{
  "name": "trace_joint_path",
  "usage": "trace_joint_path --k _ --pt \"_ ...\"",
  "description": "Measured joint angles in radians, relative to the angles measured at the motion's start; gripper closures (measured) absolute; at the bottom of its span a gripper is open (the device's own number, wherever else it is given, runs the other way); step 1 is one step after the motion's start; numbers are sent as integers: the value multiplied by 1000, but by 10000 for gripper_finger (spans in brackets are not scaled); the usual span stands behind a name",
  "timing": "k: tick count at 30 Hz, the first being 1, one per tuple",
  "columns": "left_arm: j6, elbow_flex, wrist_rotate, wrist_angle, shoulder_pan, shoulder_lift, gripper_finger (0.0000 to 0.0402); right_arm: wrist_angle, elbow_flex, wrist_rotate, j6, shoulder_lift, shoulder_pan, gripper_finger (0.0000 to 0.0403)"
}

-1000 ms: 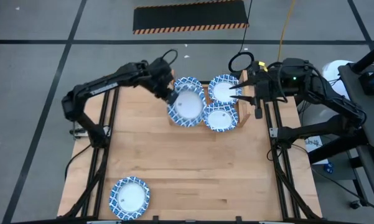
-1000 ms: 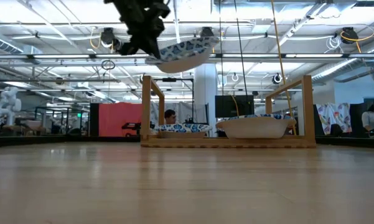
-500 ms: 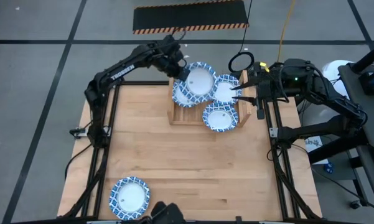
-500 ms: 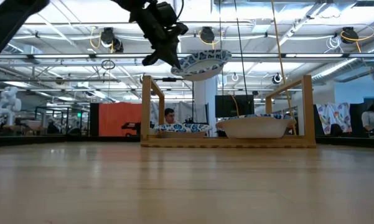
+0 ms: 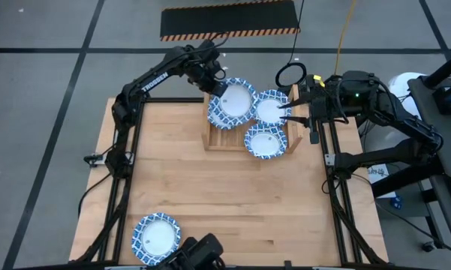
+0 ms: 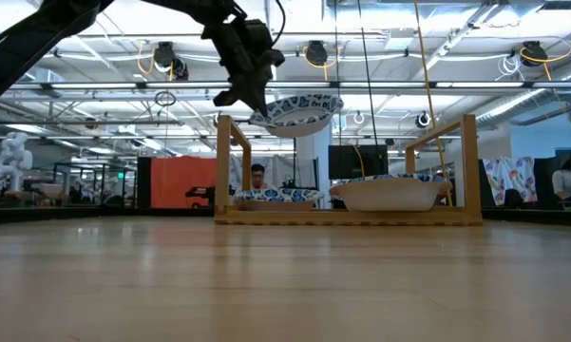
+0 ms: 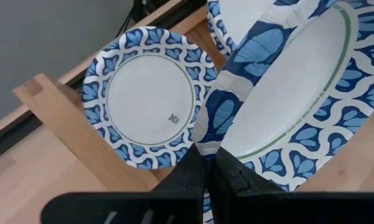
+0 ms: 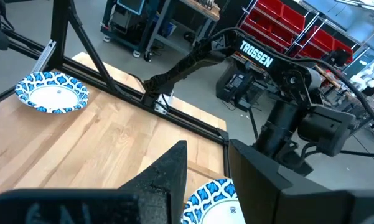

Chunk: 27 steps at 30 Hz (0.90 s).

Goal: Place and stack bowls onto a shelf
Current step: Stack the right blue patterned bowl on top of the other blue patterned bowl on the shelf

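Observation:
My left gripper [image 5: 216,88] is shut on a blue-and-white bowl [image 5: 234,101] and keeps it in the air over the left half of the light-wood shelf [image 5: 210,139], above its left upright board [image 6: 224,161]. Under it another bowl [image 7: 143,99] rests in the shelf. Two more bowls [image 5: 271,109] [image 5: 265,142] sit in the shelf's right half. A further bowl [image 5: 156,236] lies on the table near its front left corner. My right gripper [image 5: 287,112] hovers open high over the shelf's right end, touching nothing. My left gripper pinches the bowl's patterned rim [image 7: 204,148] on its far left side between its two fingers [image 7: 196,177]. The fingers slant down from the table's far left. The bowl juts out from them toward the right, nearly level, open side up, clear of the shelf [image 6: 299,109].
The shelf stands at the table's far middle, with two upright side boards [image 6: 469,161]. The tabletop [image 5: 233,202] in front of it is bare wood down to the bowl at the near left. A dark shape [image 5: 199,251] shows at the near edge.
My left gripper has carried the bowl toward the table's far edge and a little to the right, from above the shelf's near left part to above its far left part. Most of the move came early. The bowl has gone from tilted to nearly level.

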Motion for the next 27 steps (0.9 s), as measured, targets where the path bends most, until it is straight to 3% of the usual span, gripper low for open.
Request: trace_joint_path --k 15,22,27 --pt "39 1 11 -28 -19 -1 399 0 0 0 0 0 0 289" --pt "91 138 10 -54 -37 -2 399 0 0 0 0 0 0 289" --pt "103 142 15 27 -50 -50 399 0 0 2 -4 0 0 289"
